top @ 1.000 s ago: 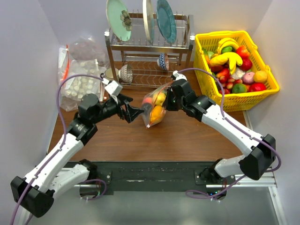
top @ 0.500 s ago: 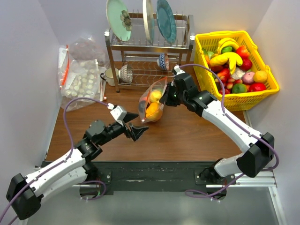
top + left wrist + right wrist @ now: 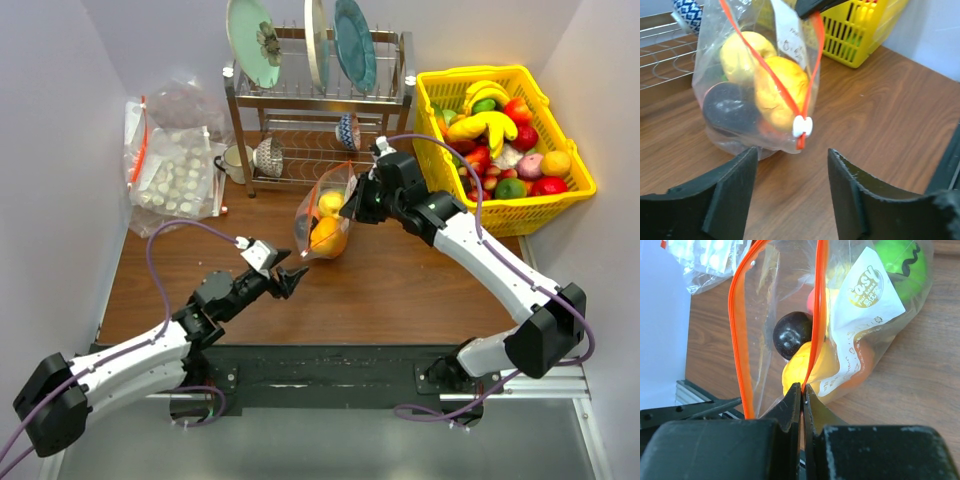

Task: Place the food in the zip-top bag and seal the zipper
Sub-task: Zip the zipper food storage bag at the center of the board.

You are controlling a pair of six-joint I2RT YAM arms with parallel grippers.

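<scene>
The zip-top bag (image 3: 322, 215) stands on the brown table (image 3: 410, 290) in the middle of the top picture, just in front of the dish rack (image 3: 320, 120); the yellow basket (image 3: 562, 187) is at the upper right. The food is inside the bag: an orange (image 3: 780, 87), a yellow fruit (image 3: 742, 50), a dark round piece (image 3: 727, 107) and a green one (image 3: 900, 260). The right gripper (image 3: 352, 205) is at the bag's upper right; its jaws are squeezed tight on the zipper (image 3: 818, 315) and hold the top up. The two red strips stand apart there, so the mouth is open; the white slider (image 3: 802, 126) is at the low end of the zipper. The left gripper (image 3: 296, 280) is at the bag's lower left, near it but not touching; its fingers (image 3: 735, 185) are apart and hold nothing.
</scene>
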